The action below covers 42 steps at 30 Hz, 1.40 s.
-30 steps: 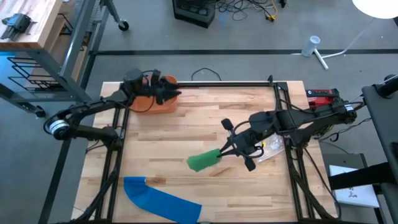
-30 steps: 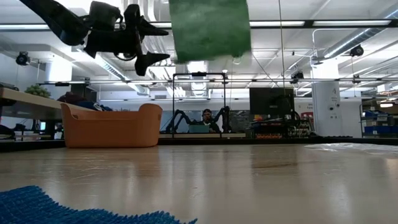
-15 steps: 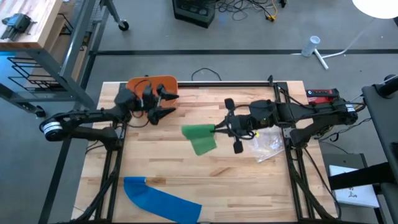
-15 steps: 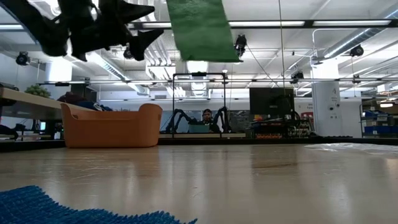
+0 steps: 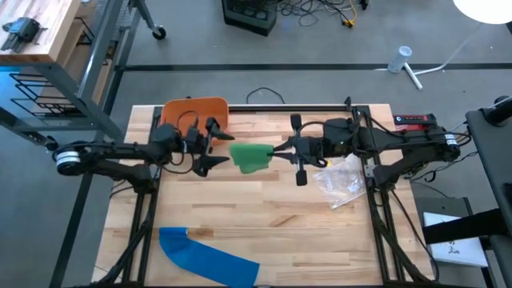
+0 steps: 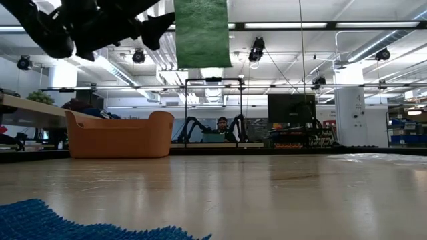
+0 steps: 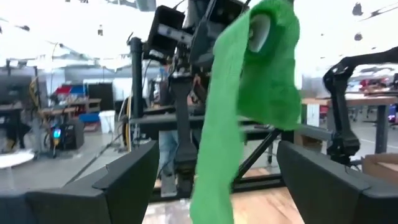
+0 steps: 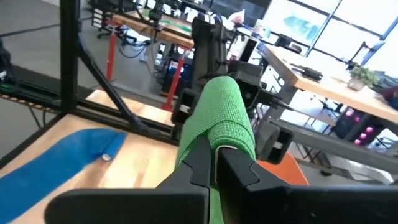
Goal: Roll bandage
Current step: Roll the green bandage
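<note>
The right gripper point(image 5: 277, 150) is clamped on a green woven bandage roll point(image 5: 250, 155) and holds it raised above the middle of the light wooden table point(image 5: 264, 216), toward the far edge. The right wrist view shows both dark fingers point(image 8: 239, 167) pinched tight on the fabric. A loose tail of the green bandage hangs down from the roll, visible in the left wrist view point(image 7: 217, 149); lifting the roll clear of the table lets this tail drop freely so it can be caught.

The left gripper point(image 5: 210, 146) faces the roll from the opposite side, just beside it, with its fingers spread wide and empty. This placement suits taking hold of the hanging tail, or steadying the roll, while the other arm winds. Whether the left fingertips already touch the fabric cannot be settled from these views; they appear slightly apart.

An orange plastic tub point(image 5: 197, 110) stands at the far left corner, a blue cloth strip point(image 5: 206, 256) lies at the near edge, and a clear plastic wrapper point(image 5: 341, 181) lies under the right arm.
</note>
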Each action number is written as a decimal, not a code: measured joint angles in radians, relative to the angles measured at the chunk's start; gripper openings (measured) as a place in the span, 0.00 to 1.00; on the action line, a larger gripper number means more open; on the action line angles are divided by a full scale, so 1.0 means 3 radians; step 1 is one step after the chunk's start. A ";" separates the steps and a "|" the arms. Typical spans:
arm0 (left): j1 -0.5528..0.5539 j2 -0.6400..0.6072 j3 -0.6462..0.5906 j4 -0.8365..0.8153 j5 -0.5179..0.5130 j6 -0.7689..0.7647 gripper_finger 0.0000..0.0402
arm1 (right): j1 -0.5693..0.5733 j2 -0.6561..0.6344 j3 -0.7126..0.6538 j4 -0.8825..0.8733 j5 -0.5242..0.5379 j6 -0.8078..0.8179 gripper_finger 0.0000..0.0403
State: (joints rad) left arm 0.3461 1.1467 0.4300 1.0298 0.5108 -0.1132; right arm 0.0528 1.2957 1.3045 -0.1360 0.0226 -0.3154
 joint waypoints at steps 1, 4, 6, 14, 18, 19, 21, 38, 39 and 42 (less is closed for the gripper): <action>-0.0011 0.0016 0.0044 -0.0084 -0.0017 0.0016 0.79 | -0.0005 0.0000 0.0000 0.0001 0.0016 -0.0001 0.01; -0.0036 0.0061 0.0186 -0.0340 -0.0023 0.0092 0.79 | -0.0018 0.0000 0.0000 0.0000 0.0019 -0.0030 0.01; -0.0058 0.0119 0.0291 -0.0482 -0.0025 0.0124 0.79 | -0.0020 0.0000 0.0000 -0.0001 0.0021 -0.0031 0.01; -0.0104 0.0318 0.0571 -0.0703 -0.0231 0.0235 0.75 | -0.0020 0.0000 0.0000 0.0000 0.0022 -0.0034 0.01; -0.0105 0.0411 0.0711 -0.0822 -0.0198 0.0199 0.60 | -0.0025 0.0000 0.0000 0.0000 0.0022 -0.0034 0.01; -0.0106 0.0432 0.0755 -0.0857 -0.0176 0.0201 0.54 | -0.0025 0.0000 0.0000 -0.0002 0.0022 -0.0034 0.01; -0.0106 0.0481 0.0844 -0.0936 -0.0164 0.0247 0.39 | -0.0025 0.0000 0.0001 -0.0001 0.0022 -0.0034 0.01; 0.0052 0.0408 0.2773 -0.3246 -0.0364 0.1678 0.00 | -0.0025 0.0064 -0.0034 -0.0355 0.0018 0.0180 0.01; 0.0037 0.0409 0.2942 -0.3441 -0.0365 0.1722 0.00 | -0.0026 0.0089 -0.0040 -0.0353 0.0018 0.0167 0.01; -0.0011 0.0397 0.3377 -0.3856 -0.0366 0.1746 0.00 | -0.0044 0.0147 -0.0060 -0.0431 0.0019 0.0117 0.01</action>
State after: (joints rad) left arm 0.3428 1.2657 1.4431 -0.1271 0.4009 0.4107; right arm 0.0398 1.3399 1.2865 -0.2653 0.0284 -0.2803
